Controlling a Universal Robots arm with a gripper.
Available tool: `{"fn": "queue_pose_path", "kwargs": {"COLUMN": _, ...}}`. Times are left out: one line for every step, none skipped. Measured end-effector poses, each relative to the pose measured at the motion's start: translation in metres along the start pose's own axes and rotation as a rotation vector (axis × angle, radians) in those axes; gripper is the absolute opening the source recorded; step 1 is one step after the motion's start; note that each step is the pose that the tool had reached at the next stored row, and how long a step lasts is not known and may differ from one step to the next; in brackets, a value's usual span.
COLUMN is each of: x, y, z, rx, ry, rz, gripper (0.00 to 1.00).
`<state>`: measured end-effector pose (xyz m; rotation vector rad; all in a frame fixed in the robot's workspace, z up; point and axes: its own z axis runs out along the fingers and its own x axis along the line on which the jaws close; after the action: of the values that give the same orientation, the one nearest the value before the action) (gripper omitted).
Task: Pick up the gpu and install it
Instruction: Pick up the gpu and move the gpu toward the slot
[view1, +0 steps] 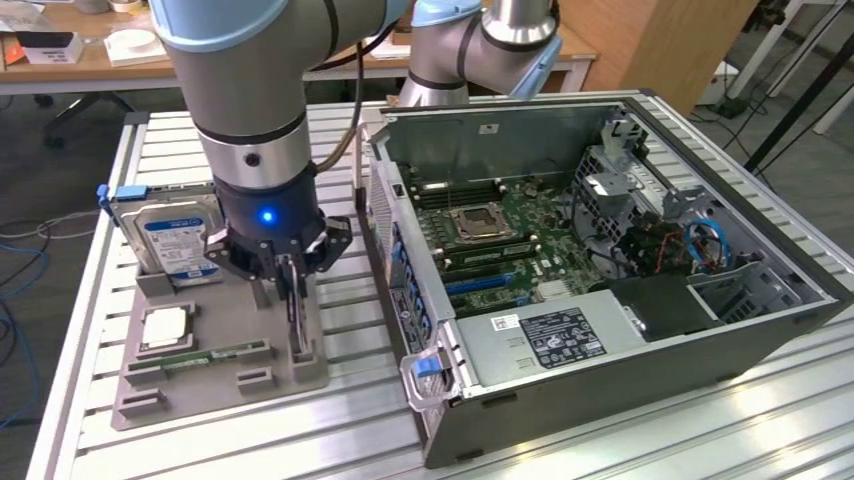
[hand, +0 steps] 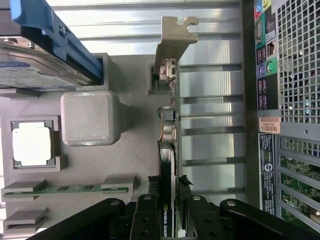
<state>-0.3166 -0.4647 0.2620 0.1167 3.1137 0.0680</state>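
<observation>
The end effector (hand: 169, 195) hides part of the gpu (hand: 167, 157), apparently clamped.

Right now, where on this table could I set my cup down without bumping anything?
Free: the slatted aluminium table at the exterior view's lower right beside the open grey computer case, and the strip along the near edge of the grey plastic parts tray. Crowded: the gap between tray and case, where the black gripper hangs at the thin dark gpu card.
</observation>
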Motion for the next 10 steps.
{"fn": "queue_pose_path", "kwargs": {"x": 0.0000, "y": 0.0000, "z": -0.0007, "rx": -0.0001, "ry": -0.0001, "rz": 0.000, "gripper": 0.26}}
{"fn": "queue_pose_path", "kwargs": {"x": 0.0000, "y": 0.0001, "z": -0.0015, "rx": 0.0000, "ry": 0.0000, "rz": 0.000, "gripper": 0.26}}
{"fn": "queue_pose_path", "kwargs": {"x": 0.0000, "y": 0.0001, "z": -0.0020, "rx": 0.0000, "ry": -0.0001, "rz": 0.000, "gripper": 0.26}}
{"fn": "queue_pose_path", "kwargs": {"x": -0.0001, "y": 0.0001, "z": -0.0026, "rx": 0.0000, "ry": -0.0001, "rz": 0.000, "gripper": 0.26}}
{"fn": "queue_pose_path", "kwargs": {"x": -0.0001, "y": 0.0002, "z": -0.0034, "rx": 0.0000, "ry": -0.0001, "rz": 0.000, "gripper": 0.26}}
{"fn": "queue_pose_path", "kwargs": {"x": -0.0001, "y": 0.0002, "z": -0.0042, "rx": 0.0000, "ry": -0.0001, "rz": 0.000, "gripper": 0.26}}
{"fn": "queue_pose_path", "kwargs": {"x": -0.0001, "y": 0.0002, "z": -0.0050, "rx": 0.0001, "ry": 0.0000, "rz": 0.000, "gripper": 0.26}}
{"fn": "queue_pose_path", "kwargs": {"x": -0.0001, "y": 0.0002, "z": -0.0056, "rx": 0.0000, "ry": -0.0001, "rz": 0.000, "gripper": 0.26}}
{"fn": "queue_pose_path", "kwargs": {"x": -0.0002, "y": 0.0003, "z": -0.0063, "rx": 0.0000, "ry": -0.0001, "rz": 0.000, "gripper": 0.26}}
{"fn": "queue_pose_path", "kwargs": {"x": -0.0002, "y": 0.0003, "z": -0.0070, "rx": 0.0000, "ry": 0.0000, "rz": 0.000, "gripper": 0.26}}
